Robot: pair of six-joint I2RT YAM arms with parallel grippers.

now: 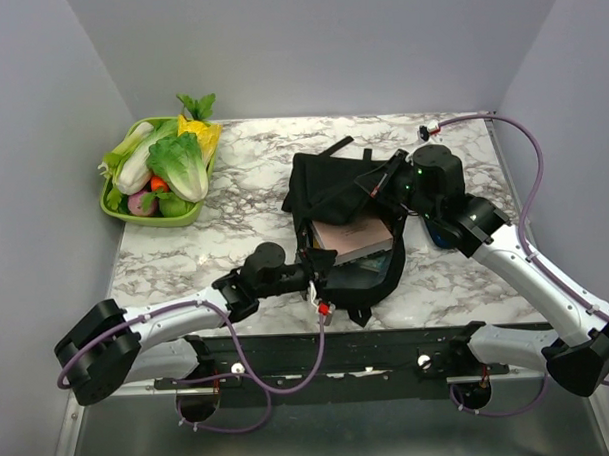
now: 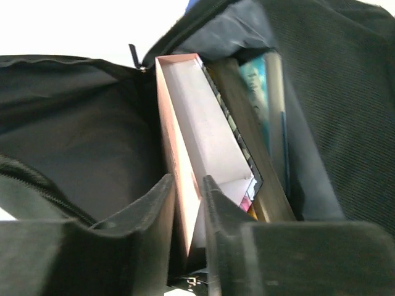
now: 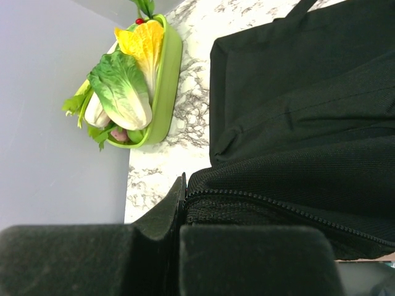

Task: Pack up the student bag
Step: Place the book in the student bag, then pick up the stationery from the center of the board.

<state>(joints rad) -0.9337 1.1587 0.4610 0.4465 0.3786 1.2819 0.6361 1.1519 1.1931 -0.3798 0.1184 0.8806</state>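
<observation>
Black and floppy, the student bag (image 1: 328,187) lies near the middle of the marbled surface (image 1: 215,241), its mouth open toward the arms' bases. The left hand (image 2: 188,185) reaches into that mouth, and its fingers (image 2: 154,209) stand narrowly apart, around the near edge of a pink-covered book (image 2: 203,135) that lies partly inside the bag. Just beside that book, deeper in the same compartment, stands a brown-edged book (image 2: 244,123), and a teal-covered one (image 2: 256,80) is pressed against the bag's wall. The right hand (image 3: 184,213) comes at the bag from the far right side. Its fingers are closed on a fold of the black fabric right by a zipper line (no gap shows between them in the wrist view). At the far left corner of the surface, well apart from the bag, sits a green tray (image 1: 114,210) heaped with leafy vegetables (image 1: 182,162).
</observation>
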